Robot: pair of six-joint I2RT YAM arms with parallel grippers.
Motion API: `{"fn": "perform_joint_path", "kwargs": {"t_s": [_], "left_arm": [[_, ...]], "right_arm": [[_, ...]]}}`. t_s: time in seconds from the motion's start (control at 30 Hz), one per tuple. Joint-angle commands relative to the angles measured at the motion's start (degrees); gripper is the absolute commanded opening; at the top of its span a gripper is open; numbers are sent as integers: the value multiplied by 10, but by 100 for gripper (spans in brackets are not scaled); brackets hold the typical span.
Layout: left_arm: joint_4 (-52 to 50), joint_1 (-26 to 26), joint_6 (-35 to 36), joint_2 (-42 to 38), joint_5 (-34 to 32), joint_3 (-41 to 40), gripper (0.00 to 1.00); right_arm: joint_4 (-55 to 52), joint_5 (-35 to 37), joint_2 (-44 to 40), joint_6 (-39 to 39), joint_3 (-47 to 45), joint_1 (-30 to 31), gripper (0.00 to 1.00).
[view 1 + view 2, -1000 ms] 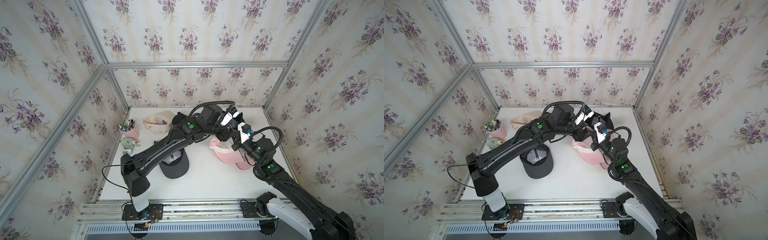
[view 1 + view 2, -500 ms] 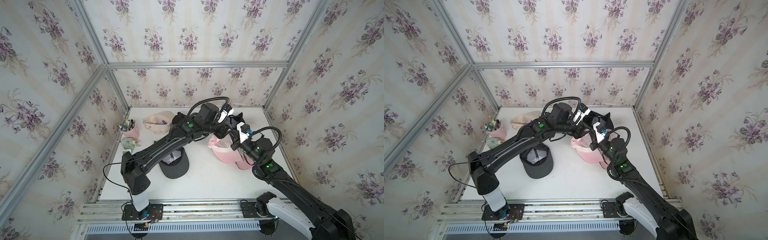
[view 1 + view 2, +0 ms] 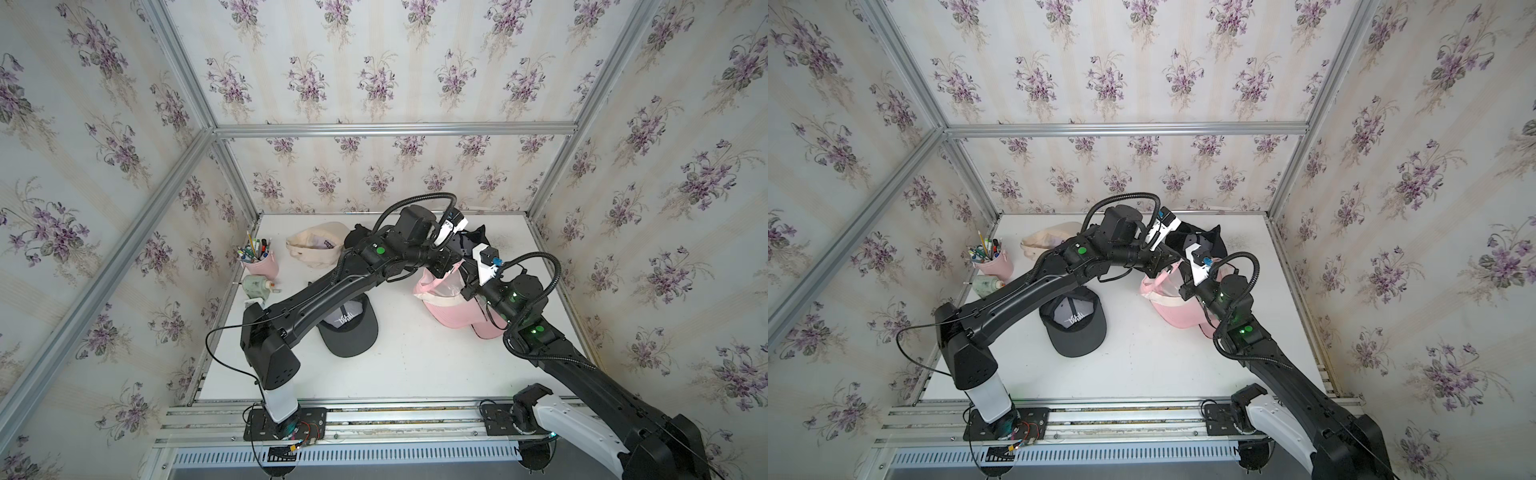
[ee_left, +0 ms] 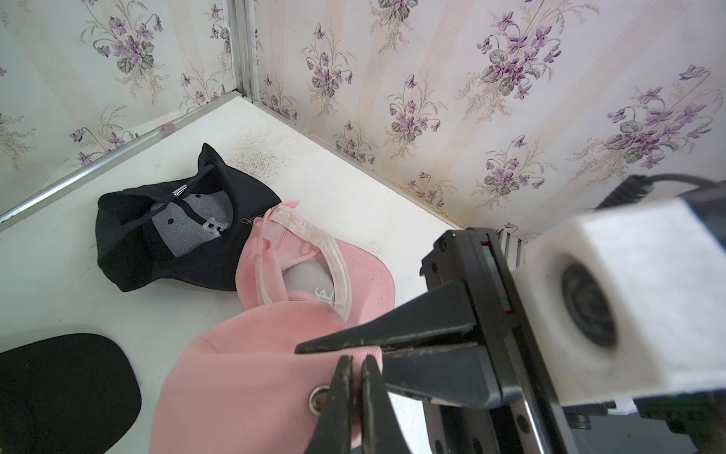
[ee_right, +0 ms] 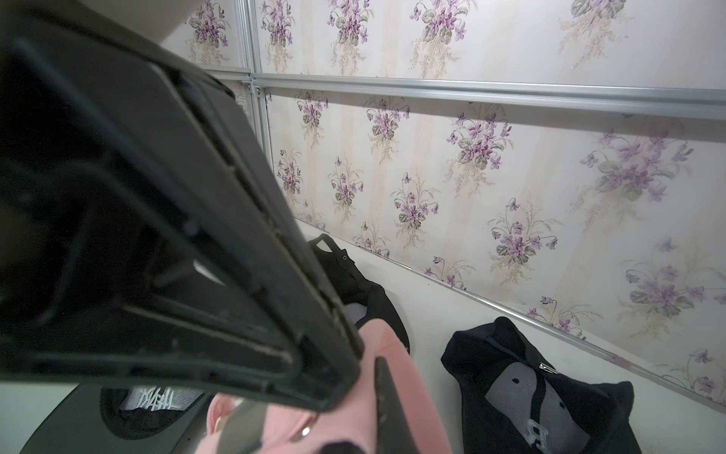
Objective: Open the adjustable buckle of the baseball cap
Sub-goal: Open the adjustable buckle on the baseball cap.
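A pink baseball cap (image 4: 243,389) hangs between my two grippers, above the table's right half; in both top views it shows as pink fabric (image 3: 430,282) (image 3: 1154,286) under them. My left gripper (image 4: 355,363) is shut on the end of its pink band, right beside a metal eyelet (image 4: 319,401). My right gripper (image 5: 314,401) is shut on the same pink fabric (image 5: 393,393), meeting the left fingers crosswise (image 3: 467,278). A metal ring (image 5: 304,430) glints there. I cannot make out the buckle itself.
A second pink cap (image 4: 314,267) and a black cap (image 4: 176,220) lie near the back right corner. A black cap (image 3: 349,328) sits mid-table and a beige cap (image 3: 316,249) at the back. At the left wall stand a pink pen cup (image 3: 259,262) and a small bottle (image 3: 255,286).
My left gripper has closed from open onto the pink band. The right gripper has stayed shut on the cap, which shifted slightly left.
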Motion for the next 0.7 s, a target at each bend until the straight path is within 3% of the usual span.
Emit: {"fn": "perform_joint_path", "kwargs": {"t_s": [0.0, 0.47, 0.67], "left_arm": [[14, 1, 5, -9, 5, -5, 4], [31, 4, 16, -42, -17, -28, 0], [75, 4, 14, -78, -18, -78, 0]], "right_arm": [[33, 7, 4, 8, 4, 0, 0], [13, 17, 21, 29, 20, 0, 0], [1, 29, 25, 34, 22, 0, 0]]}}
